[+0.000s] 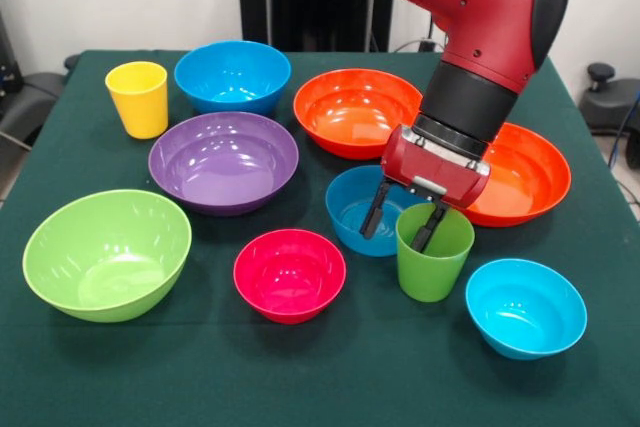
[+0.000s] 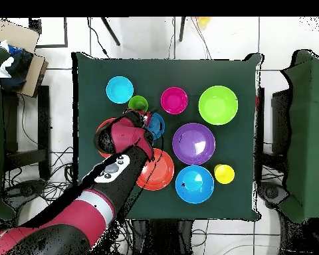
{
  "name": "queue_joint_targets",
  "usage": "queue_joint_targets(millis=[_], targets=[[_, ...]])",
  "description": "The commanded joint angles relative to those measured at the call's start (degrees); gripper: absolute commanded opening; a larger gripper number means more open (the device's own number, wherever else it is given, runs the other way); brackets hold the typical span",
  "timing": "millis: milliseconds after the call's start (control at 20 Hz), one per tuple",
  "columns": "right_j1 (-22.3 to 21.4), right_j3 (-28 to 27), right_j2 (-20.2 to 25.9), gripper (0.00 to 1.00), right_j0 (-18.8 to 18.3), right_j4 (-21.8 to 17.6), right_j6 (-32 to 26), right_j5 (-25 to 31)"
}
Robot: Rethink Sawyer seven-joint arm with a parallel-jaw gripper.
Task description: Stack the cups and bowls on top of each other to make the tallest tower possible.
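The red and black arm (image 1: 480,17) reaches down from twelve o'clock in the front view, its wrist tilted toward seven o'clock. The gripper (image 1: 403,217) hangs low with its two black fingers (image 1: 375,209) spread apart, tips pointing down toward six o'clock.

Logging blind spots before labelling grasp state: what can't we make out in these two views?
- Gripper, front view: one finger dips inside the green cup; contact with the rim is unclear.
- Second orange bowl, both views: partly covered by the arm's wrist.
- Small blue bowl, overhead view: largely hidden under the arm.
- Gripper, overhead view: partly covered by the arm's own body.
- Arm's upper links, front view: cut by the top edge.
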Motion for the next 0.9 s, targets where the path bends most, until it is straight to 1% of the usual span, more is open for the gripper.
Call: queue_joint_targets(millis=[50, 400, 900], targets=[[0.9, -2.3, 3.5, 1.0, 1.1, 1.8, 9.5, -0.1], [0.6, -2.0, 3.4, 1.0, 1.3, 1.9, 9.7, 0.2], [-0.3, -1.8, 4.5, 1.0, 0.5, 1.3, 9.1, 1.4]])
